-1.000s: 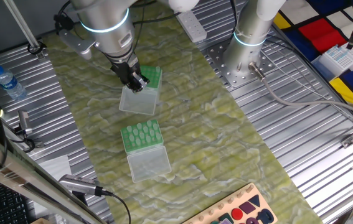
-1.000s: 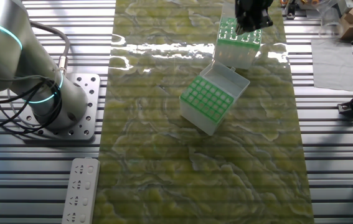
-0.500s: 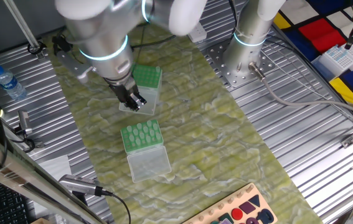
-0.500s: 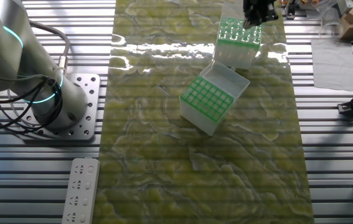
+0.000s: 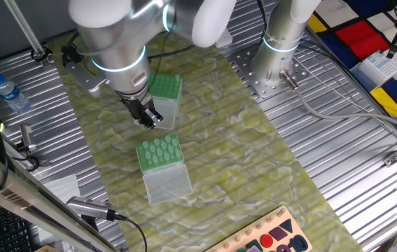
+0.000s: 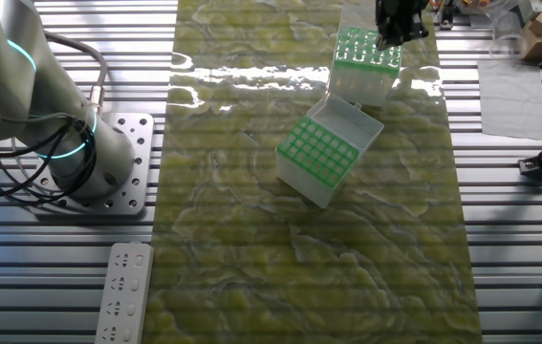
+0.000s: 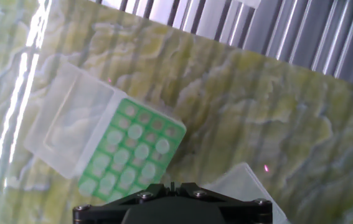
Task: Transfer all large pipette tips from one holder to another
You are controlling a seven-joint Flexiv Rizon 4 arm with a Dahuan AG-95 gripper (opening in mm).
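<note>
The gripper (image 5: 149, 117) hangs above the open lid of the far green-topped box (image 5: 164, 87), on the side facing the near green-topped box (image 5: 159, 154). Its fingers are pressed together; in the hand view only the dark housing shows at the bottom edge, and no tip can be made out between the fingers.

Large pipette tips (image 7: 135, 131) sit as pale round tops in the green grid of the near box (several holes look dark, the rest filled). Its clear lid (image 7: 69, 124) lies flat, hinged open on the side away from the far box.

In the other fixed view the two boxes stand just beside each other, the near box's grid (image 6: 318, 152) turned at an angle to the far one (image 6: 366, 55).

Both boxes rest on the green marbled mat (image 5: 247, 147). Open mat surrounds them on all sides. Ribbed metal table (image 5: 338, 140) borders the mat's long edges.
</note>
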